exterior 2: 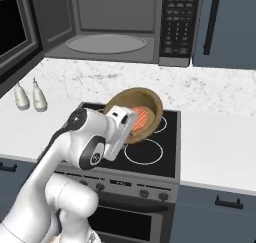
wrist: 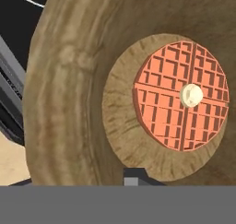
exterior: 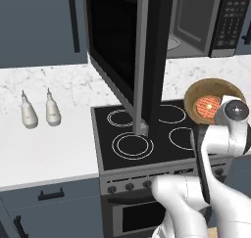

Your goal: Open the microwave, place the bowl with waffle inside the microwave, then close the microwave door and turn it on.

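Note:
The microwave [exterior 2: 110, 22] hangs above the stove with its grey cavity and glass plate exposed. The microwave door [exterior: 117, 46] is swung far out to the left, its steel edge facing me. The brown bowl [exterior 2: 150, 99] hangs tilted over the stove's right rings, its mouth turned toward the arm. The round reddish waffle [wrist: 182, 96] with a pale dab at its centre lies flat against the bowl's bottom. My gripper [exterior 2: 131, 122] is shut on the bowl's near rim; one dark fingertip [wrist: 136, 177] shows against the inner wall. In the left base view the bowl [exterior: 196, 92] sits just behind the wrist.
The black stove top [exterior: 132, 146] with white rings lies below the bowl. Two white bottles [exterior: 29, 112] stand on the left counter. A dark keypad [exterior 2: 175, 22] flanks the cavity's right side. A blue-grey cabinet [exterior 2: 225, 22] hangs to the right, with white counter [exterior 2: 220, 137] beneath it.

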